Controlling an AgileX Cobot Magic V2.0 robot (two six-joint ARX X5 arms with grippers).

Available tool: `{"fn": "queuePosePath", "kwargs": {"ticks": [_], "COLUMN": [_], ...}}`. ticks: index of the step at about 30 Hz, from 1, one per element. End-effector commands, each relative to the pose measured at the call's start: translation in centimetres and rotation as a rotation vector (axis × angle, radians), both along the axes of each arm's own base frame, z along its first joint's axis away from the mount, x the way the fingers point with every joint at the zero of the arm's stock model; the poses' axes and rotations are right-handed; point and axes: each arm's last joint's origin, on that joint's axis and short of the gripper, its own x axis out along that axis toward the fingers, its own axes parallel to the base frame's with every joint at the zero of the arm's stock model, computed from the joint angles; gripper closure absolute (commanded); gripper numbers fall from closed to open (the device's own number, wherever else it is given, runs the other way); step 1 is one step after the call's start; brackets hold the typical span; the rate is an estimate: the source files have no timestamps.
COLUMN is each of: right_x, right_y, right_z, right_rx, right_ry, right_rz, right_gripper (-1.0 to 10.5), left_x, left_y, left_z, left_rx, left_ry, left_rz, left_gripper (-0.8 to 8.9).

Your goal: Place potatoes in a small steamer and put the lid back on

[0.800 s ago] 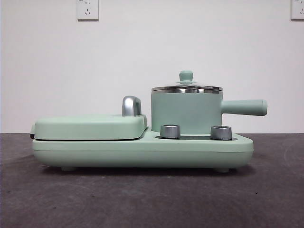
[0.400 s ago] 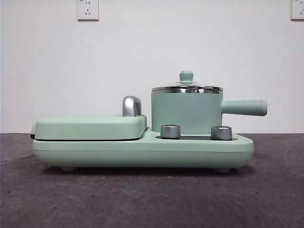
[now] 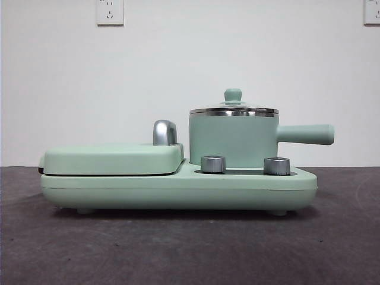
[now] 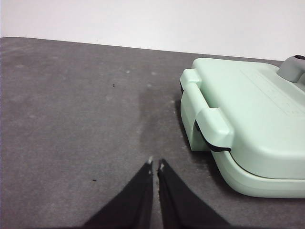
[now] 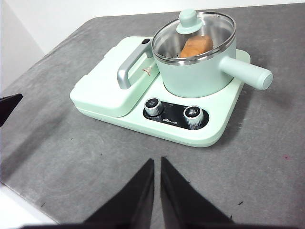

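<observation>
The mint-green small steamer point(image 3: 233, 139) point(image 5: 198, 67) stands on the right part of a green cooker base, its straight handle point(image 3: 304, 134) pointing right. The glass lid point(image 3: 233, 109) point(image 5: 195, 36) with its green knob sits on the steamer's steel rim. Through the glass the right wrist view shows the orange-brown potato point(image 5: 196, 46) inside the pot. My right gripper point(image 5: 157, 162) is shut and empty, well back from the cooker over the grey table. My left gripper point(image 4: 155, 165) is shut and empty too, over bare table beside the cooker's grill end.
The cooker base point(image 3: 178, 189) carries a closed flat grill cover point(image 3: 113, 157) point(image 4: 257, 109) with a steel handle point(image 3: 164, 132) and two steel dials point(image 3: 213, 164) point(image 3: 276, 165). A black tip point(image 5: 8, 107) of the other arm shows in the right wrist view. Wall sockets hang on the white wall behind.
</observation>
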Motion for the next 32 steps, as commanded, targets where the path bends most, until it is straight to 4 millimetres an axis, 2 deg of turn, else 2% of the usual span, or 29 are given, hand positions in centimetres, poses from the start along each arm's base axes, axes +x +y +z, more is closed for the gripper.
{"fn": "queuePosePath", "kwargs": {"ticks": [1,32], "right_x": [-0.03,0.15], "right_y": [0.0,-0.06], "right_z": [0.19,0.23], "right_rx": [0.001,0.007], "right_ry": [-0.018,-0.029], "right_rz": [0.007,-0.035], "right_gripper": [9.3,9.3], "left_x": [0.08,0.08], "left_y": [0.01,0.01], "left_z": [-0.71,-0.72], "left_rx": [0.01,0.01], "left_ry": [0.024,0.024], "left_rz": [0.001,0.001], "left_gripper": [7.93,7.93]}}
